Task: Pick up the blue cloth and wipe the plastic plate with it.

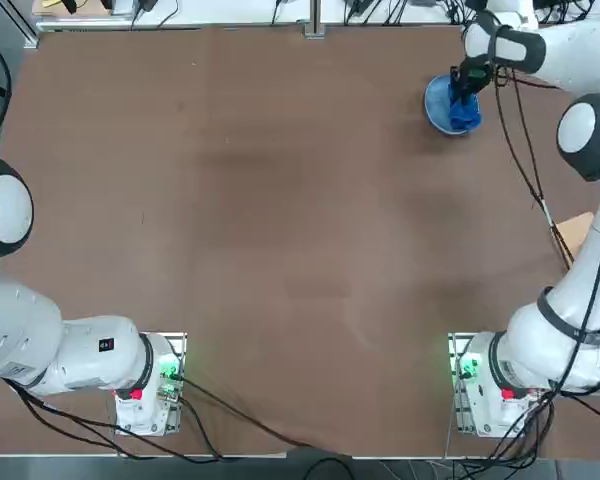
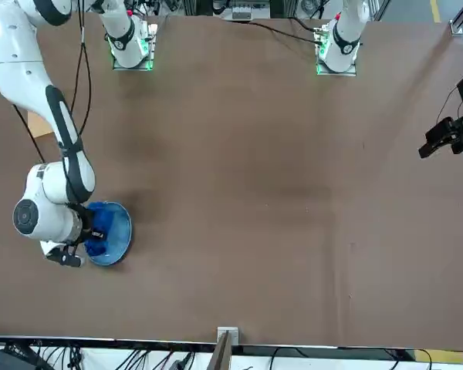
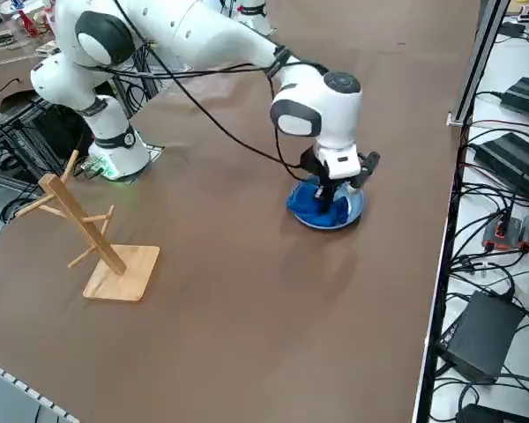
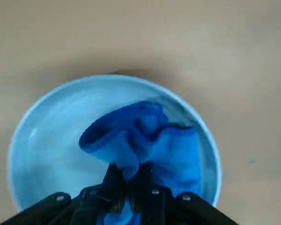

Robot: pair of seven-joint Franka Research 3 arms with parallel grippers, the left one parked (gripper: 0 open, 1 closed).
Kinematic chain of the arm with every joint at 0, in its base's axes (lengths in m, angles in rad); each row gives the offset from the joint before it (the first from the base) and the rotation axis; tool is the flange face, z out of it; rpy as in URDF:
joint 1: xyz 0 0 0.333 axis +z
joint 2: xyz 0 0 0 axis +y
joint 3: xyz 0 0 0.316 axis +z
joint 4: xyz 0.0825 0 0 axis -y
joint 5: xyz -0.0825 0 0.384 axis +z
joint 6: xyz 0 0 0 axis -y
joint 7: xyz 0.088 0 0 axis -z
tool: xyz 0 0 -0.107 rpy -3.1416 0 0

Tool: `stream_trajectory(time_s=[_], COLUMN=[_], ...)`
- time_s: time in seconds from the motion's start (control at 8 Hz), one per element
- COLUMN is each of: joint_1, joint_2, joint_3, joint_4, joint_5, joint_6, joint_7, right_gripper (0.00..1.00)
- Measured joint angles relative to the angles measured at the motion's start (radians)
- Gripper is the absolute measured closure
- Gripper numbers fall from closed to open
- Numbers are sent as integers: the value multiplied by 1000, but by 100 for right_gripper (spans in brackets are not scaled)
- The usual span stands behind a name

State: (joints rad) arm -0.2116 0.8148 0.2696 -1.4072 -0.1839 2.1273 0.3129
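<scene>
Top view first: the pickup part looks done. The dark blue bunched-up fabric cloth [image 1: 464,108] is already down on the small round light sky-blue plastic plate [image 1: 437,103], which sits at the far right corner of the brown worktop [image 1: 280,230], and the right gripper [image 1: 467,88] is right over it. So I'd say we're in the wiping stage, with the rubbing itself being what's left.

Front view: the plate [image 2: 120,230] is mostly tucked beside the arm's wrist, with the cloth [image 2: 98,240] pressed on the side of it nearest the arm.

Right side view: the gripper [image 3: 327,196] points down into the plate [image 3: 354,210], cloth [image 3: 312,203] spread under it. A wooden peg rack [image 3: 93,241] stands well apart, not involved.

Wrist view: the clearest one. The jaws are pinched tight on a fold of the cloth [image 4: 145,140], the rest of it heaped on the plate's floor [image 4: 47,150]. Much of the dish is still uncovered, so plenty left to swipe, I reckon.
</scene>
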Motion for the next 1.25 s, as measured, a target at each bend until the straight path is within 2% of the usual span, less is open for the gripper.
stream_trajectory(time_s=[0.75, 1.0, 1.25], joint_1=[52, 85, 134], joint_2=[-19, -74, -173], joint_3=[3, 4, 5], joint_4=[104, 122, 124], joint_5=[71, 98, 135], joint_6=[-72, -165, -255], joint_7=[53, 64, 94], right_gripper=[93, 93, 93])
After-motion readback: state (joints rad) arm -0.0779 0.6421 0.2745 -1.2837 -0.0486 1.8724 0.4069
